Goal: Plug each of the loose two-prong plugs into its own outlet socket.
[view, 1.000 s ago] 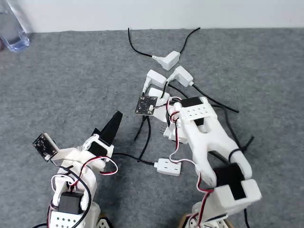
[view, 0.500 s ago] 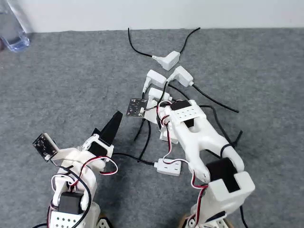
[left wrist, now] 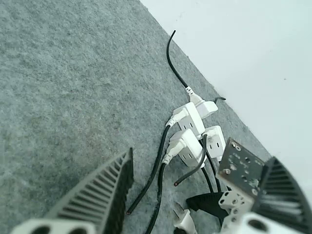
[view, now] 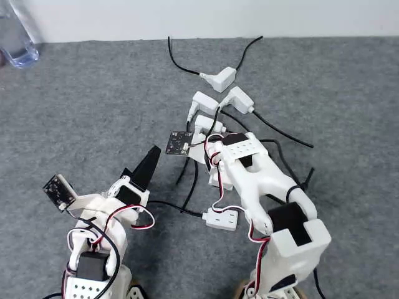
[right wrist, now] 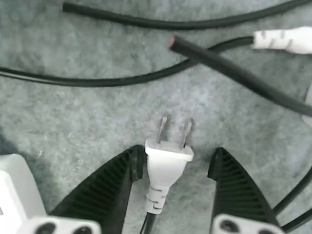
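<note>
R gripper [right wrist: 179,150] spread wide astride white 2-prong plug [right wrist: 165,163] on grey mat [right wrist: 73,114].

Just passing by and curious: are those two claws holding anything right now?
Left gripper: open, holding nothing.
Right gripper: open, one finger on each side of a plug, not clamped on it.

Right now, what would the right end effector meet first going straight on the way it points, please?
Probably the white two-prong plug, lying on the grey mat between the right end effector's open fingers; depth is unclear.
</note>
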Controlling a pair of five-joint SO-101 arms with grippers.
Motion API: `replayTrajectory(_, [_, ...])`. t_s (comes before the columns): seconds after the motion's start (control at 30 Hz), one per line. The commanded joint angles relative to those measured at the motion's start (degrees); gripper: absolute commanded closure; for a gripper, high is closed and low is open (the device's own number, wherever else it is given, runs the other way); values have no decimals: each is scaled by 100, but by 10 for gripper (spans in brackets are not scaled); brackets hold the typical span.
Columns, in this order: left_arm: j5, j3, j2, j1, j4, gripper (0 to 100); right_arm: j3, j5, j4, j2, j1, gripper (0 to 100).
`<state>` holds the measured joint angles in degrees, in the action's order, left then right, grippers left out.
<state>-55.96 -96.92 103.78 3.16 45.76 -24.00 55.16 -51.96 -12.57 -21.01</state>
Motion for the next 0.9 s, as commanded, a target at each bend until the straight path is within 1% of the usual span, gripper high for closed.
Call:
replayTrajectory(0.0, [-18,48,26,26,18,615,255,-519,-57,-40,13,786])
replayTrajectory(0.13, [-18,48,26,26,18,615,264,-686,-48,-40,13,794])
replayTrajectory(0.23, [-18,48,26,9,18,615,264,-695,-57,-40,84,866])
replayTrajectory(0.3, [-18,48,26,0,18,615,264,-862,-40,-40,101,921])
replayTrajectory(0.4, [-18,48,26,0,18,615,281,-1011,-13,-40,101,973])
replayTrajectory(0.87, [-18,48,26,44,18,615,299,-1055,-92,31,92,990])
